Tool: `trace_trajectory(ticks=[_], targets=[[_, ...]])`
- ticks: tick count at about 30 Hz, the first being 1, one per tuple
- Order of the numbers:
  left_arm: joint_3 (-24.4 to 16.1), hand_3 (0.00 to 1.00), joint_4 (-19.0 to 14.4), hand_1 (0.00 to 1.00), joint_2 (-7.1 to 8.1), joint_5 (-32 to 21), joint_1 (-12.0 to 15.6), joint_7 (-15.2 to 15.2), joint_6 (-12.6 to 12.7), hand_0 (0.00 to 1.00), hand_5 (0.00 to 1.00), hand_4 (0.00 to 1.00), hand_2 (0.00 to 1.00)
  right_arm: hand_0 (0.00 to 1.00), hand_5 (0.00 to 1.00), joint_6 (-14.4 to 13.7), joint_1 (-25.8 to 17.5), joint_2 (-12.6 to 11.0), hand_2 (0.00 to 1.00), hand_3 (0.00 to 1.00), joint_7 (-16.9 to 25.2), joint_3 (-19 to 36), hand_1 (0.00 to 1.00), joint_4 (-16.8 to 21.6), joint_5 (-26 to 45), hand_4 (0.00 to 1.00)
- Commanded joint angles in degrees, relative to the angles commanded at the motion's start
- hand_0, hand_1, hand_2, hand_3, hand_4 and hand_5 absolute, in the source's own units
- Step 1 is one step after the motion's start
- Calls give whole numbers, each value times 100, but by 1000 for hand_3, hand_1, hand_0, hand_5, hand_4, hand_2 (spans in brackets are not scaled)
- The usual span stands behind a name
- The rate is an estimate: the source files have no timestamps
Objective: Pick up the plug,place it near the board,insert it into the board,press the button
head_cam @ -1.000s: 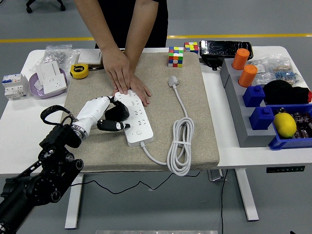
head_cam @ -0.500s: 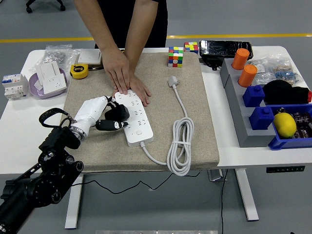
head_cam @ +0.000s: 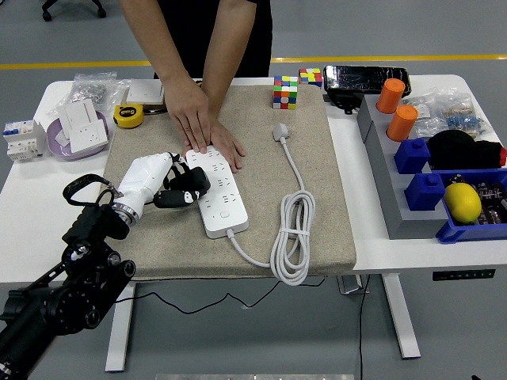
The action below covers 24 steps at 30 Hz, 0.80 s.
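Note:
The white power strip (head_cam: 220, 196) lies on the beige mat (head_cam: 317, 190), running from the mat's middle toward its near edge. Its white plug (head_cam: 283, 132) lies unplugged on the mat to the right, and the cable sits in a coil (head_cam: 291, 237) near the front. My left hand (head_cam: 184, 194), white with black fingers, is at the strip's left edge with fingers curled and nothing in them. A person's two hands (head_cam: 207, 131) press flat on the strip's far end.
A yellow tape measure (head_cam: 128, 115), a purple bowl with a white socket (head_cam: 79, 131) and a breaker (head_cam: 22, 138) sit at left. Two colour cubes (head_cam: 286, 91) stand at the mat's far edge. Grey and blue bins (head_cam: 420, 178) with orange cups and a lemon fill the right side.
My left hand has moved only a little and is still at the strip's left edge. The person's hands, the plug and the cable have stayed put.

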Motion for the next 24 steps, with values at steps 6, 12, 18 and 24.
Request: trace_trajectory(ticks=[6, 12, 18, 24], targets=[[-62, 322, -170, 292, 66, -111, 12, -207, -82, 353, 157, 406, 295, 827, 931, -1, 6, 9, 748, 788, 8, -5, 751, 0, 16, 998], [-162, 317, -450, 301, 162, -210, 31, -313, -142, 354, 158, 404, 293, 825, 932, -5, 9, 10, 748, 788, 3, 14, 751, 0, 13, 998], [-378, 318, -401, 307, 259, -25, 49, -247, -193, 357, 161, 410, 292, 825, 932, -8, 9, 13, 748, 787, 3, 25, 751, 0, 20, 998], [-712, 326, 133, 310, 300, 68, 68, -265, -227, 360, 170, 426, 301, 827, 933, -3, -5, 14, 748, 787, 0, 18, 751, 0, 6, 998]])
